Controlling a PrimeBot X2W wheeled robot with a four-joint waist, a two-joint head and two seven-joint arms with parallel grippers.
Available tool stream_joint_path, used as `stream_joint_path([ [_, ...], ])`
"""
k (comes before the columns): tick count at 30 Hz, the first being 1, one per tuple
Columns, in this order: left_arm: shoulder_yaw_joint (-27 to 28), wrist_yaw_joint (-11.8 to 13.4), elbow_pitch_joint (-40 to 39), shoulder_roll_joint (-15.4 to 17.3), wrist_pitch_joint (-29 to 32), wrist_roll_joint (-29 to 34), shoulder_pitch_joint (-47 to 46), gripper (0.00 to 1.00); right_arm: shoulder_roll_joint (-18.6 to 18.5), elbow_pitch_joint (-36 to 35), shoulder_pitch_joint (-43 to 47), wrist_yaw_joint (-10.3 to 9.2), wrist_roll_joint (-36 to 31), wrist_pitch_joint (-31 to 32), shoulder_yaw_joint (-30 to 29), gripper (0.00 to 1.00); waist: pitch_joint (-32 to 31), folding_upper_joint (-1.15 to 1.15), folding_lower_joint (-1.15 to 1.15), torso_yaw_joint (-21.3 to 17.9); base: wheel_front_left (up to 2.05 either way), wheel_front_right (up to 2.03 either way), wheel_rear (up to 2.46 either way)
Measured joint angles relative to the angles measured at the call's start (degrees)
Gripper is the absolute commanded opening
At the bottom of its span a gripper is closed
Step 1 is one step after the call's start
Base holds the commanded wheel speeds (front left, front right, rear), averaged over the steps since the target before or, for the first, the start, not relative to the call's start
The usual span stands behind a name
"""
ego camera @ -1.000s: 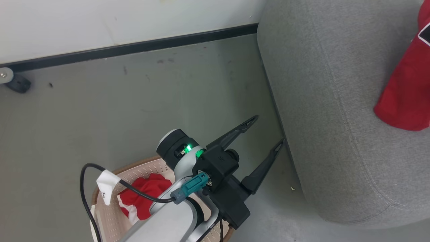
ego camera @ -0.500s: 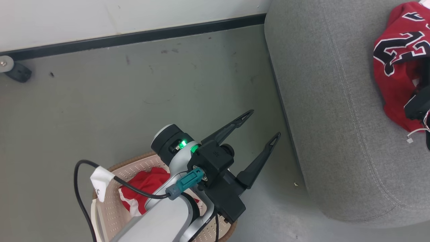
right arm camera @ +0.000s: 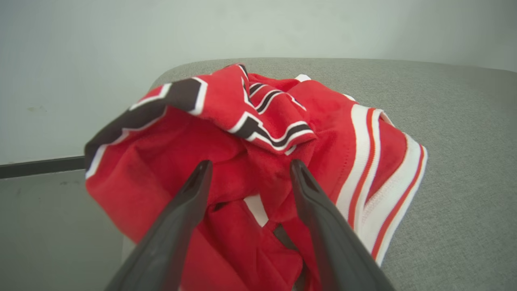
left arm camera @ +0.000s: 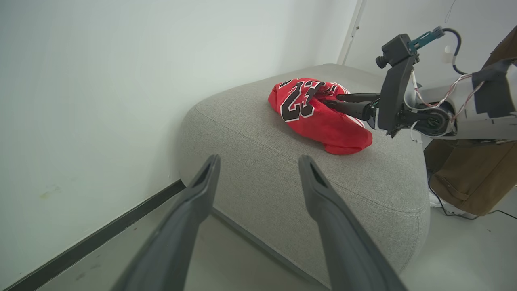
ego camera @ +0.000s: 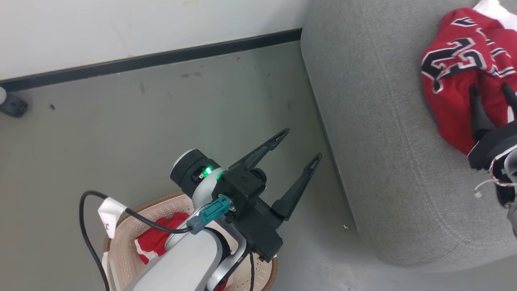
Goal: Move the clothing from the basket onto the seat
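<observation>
Right hand has let go within the last second: its fingers, pinched before, now stand apart over the numbered jersey, which no longer hangs but lies crumpled on the seat, at 2 o'clock in the head view. Left hand, fingers spread and empty, hovers by the basket, pointing to 1 o'clock. One garment delivered, by my reading; a second red garment sits in the basket at 7 o'clock, so another fetch remains.
</observation>
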Motion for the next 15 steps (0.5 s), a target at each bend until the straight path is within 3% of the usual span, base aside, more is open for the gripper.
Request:
stream_joint_path([
  [15, 3.5, 1.1, 5.8, -0.2, -5.1, -2.9, 3.3, 1.00, 0.4, -9.6, 9.1, 0.08, -3.7, 0.0, 0.5, 1.00, -6.9, 0.00, 0.00, -0.5, 0.00, 0.00, 0.00],
])
